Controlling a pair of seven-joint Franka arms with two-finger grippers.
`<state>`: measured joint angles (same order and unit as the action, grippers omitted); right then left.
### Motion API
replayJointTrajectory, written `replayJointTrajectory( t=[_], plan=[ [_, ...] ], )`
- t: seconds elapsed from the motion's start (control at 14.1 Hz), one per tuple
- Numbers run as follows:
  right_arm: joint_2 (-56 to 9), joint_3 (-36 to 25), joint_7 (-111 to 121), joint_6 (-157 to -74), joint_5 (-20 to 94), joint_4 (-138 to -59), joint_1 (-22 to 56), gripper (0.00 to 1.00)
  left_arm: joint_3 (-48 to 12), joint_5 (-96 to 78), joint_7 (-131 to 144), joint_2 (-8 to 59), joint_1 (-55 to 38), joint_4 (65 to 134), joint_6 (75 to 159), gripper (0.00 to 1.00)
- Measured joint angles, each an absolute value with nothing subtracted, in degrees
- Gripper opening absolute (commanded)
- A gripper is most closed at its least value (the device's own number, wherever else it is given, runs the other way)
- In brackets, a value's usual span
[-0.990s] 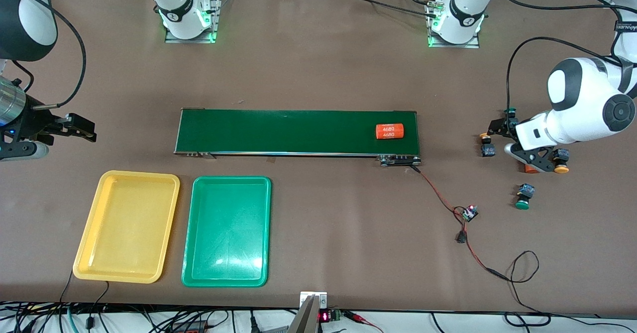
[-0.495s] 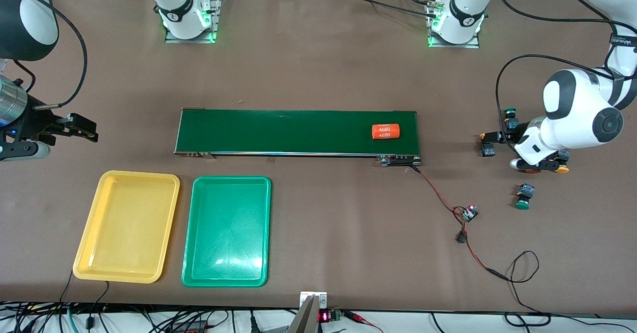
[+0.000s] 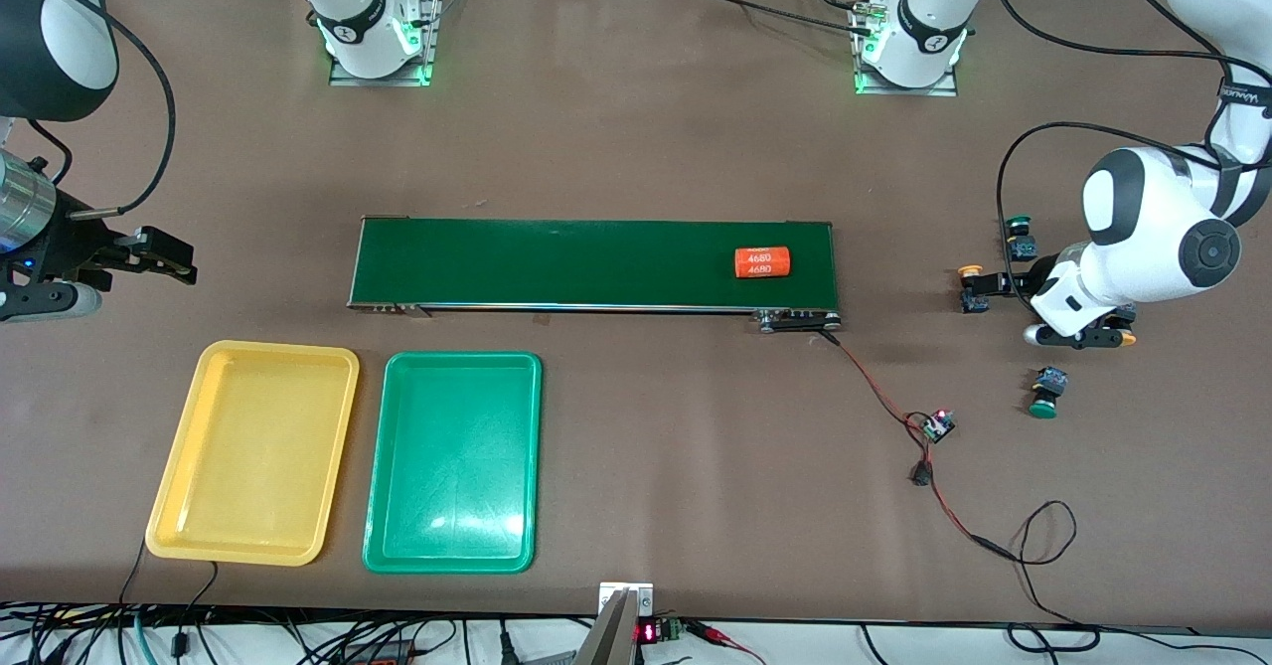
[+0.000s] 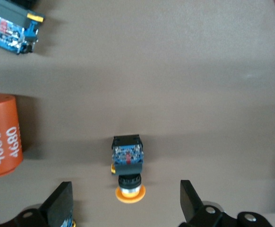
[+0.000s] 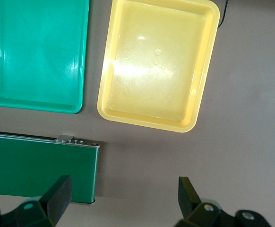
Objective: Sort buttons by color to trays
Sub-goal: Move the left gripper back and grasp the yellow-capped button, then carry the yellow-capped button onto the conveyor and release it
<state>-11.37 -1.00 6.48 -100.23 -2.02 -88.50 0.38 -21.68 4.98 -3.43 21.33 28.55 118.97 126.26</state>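
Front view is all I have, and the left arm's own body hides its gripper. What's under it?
Observer: A yellow button lies on its side on the table, between the left gripper's open fingers, not touched.
Operator: Which way is its cap?
Observer: The cap points toward the gripper, and the black body points away.
Operator: Anything close by?
Observer: An orange cylinder marked 4680 sits beside the button, apart from it and outside the fingers.

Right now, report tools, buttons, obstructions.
Left tool open, over a yellow-orange button. Right tool open, waiting above bare table beside yellow tray. Both trays empty. Orange 4680 cylinder beside the button.
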Motion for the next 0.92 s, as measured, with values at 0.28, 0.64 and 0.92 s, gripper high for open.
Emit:
replayJointTrajectory(
  t=[0.28, 0.64, 0.92],
  plan=[
    [-11.37, -1.00, 6.48, -100.25, -2.02, -88.50, 0.38, 1.00, -21.66, 5.02, -3.43, 23.44, 28.55, 121.02, 131.77, 1.00],
    [-11.38, -1.00, 6.48, -100.27, -2.03, -88.50, 0.39, 1.00, -20.59, 6.20, -3.43, 26.15, 28.56, 121.38, 134.83, 1.00],
    [-11.38, -1.00, 6.48, -100.27, -2.03, -88.50, 0.39, 1.00, -20.46, 6.49, -3.43, 28.13, 28.55, 121.83, 135.28, 1.00]
  ],
)
